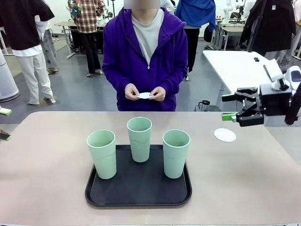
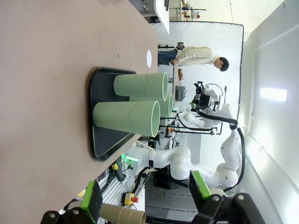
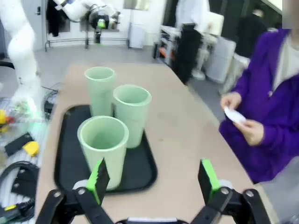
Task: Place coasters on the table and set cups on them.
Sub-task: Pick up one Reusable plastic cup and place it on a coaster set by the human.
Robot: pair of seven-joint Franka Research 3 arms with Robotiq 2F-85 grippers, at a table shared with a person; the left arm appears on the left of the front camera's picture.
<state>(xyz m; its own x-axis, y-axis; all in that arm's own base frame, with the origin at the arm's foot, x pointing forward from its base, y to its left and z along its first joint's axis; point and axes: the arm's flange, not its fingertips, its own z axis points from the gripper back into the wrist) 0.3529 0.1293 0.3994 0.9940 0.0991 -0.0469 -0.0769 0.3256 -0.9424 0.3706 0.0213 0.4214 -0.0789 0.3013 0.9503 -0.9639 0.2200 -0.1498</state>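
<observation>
Big beige worktop [image 1: 47,155], black tray [image 1: 138,200] in the middle with all three cups [image 1: 140,139] standing on it, none set out yet. One coaster [image 1: 225,135] lies on the worktop right of the tray, and the person's hands [image 1: 145,95] hold more. Right fingers [image 1: 229,117] hover near that coaster, spread, empty. Left fingers [image 2: 91,200] hang back at the left edge, spread too.

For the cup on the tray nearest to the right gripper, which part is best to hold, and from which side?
Probably grip the right cup by its wall just below the rim, coming level from the robot's right. It stands upright on the tray, that side is free, and the middle cup stands close on the other side. The open right gripper hangs there.
</observation>
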